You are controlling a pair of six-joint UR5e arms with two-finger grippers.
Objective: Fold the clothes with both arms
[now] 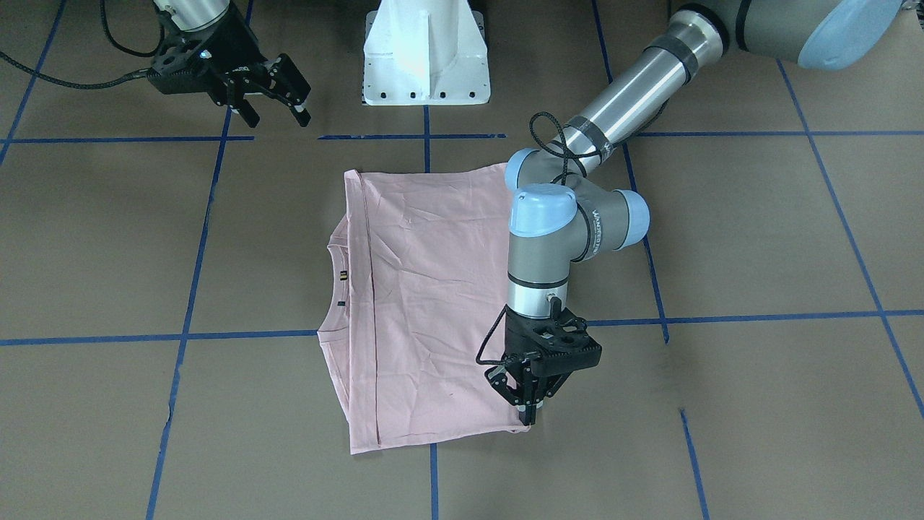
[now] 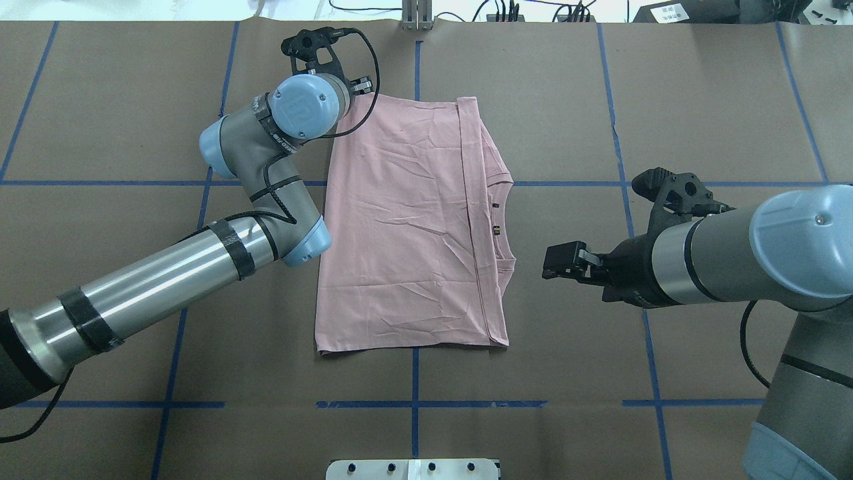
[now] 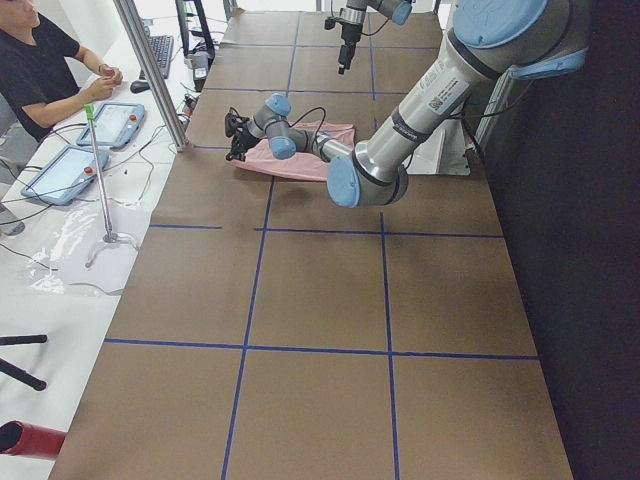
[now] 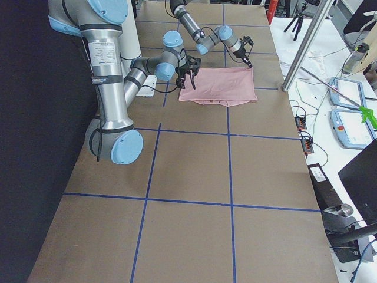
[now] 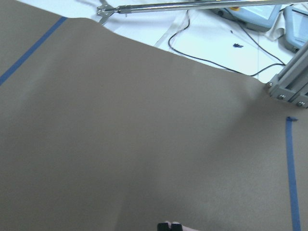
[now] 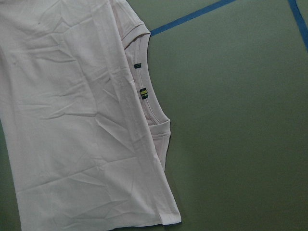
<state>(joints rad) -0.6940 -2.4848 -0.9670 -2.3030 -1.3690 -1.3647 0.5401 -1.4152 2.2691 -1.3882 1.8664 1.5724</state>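
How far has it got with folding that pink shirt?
One fold looks done: the T-shirt lies doubled, plain side up, with the folded edge just short of the collar. In hand: nothing; the left gripper is shut above a far corner of the cloth. The right gripper hangs open, off the cloth. The shirt is wide yet, so further folds probably remain.

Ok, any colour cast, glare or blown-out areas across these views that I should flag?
Right wrist view: the table paper reads olive green, a colour cast; the T-shirt creases are sharp. Front-facing view: the white pedestal base is blown out near its top. Overhead view: bright glare streaks along the silver tube of the left arm. Left wrist view: the white surface beyond the paper is overexposed.
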